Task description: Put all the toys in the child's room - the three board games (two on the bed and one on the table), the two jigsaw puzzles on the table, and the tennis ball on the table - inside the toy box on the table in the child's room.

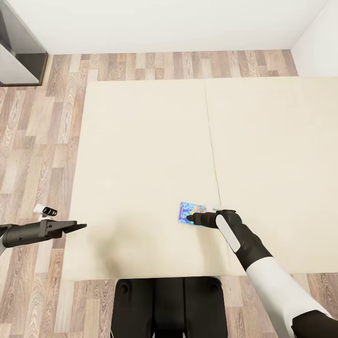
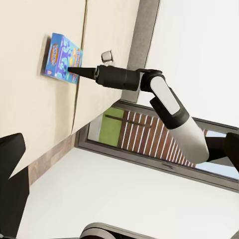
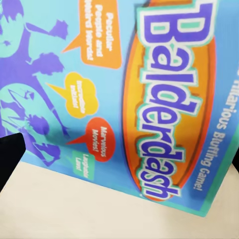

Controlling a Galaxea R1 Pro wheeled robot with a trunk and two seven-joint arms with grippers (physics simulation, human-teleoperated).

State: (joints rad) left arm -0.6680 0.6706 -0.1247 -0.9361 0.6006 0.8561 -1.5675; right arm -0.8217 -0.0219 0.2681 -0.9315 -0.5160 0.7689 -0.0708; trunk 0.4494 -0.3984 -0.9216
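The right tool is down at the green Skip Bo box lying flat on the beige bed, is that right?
Not quite. The box at the right tool is blue and reads Balderdash, not a green Skip Bo; the right wrist view shows the title. It does lie flat on the beige bed.

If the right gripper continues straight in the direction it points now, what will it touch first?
Most likely the blue Balderdash board game lying on the bed. The right gripper already sits at its edge, and its wrist camera faces the lid closely; actual contact is unclear.
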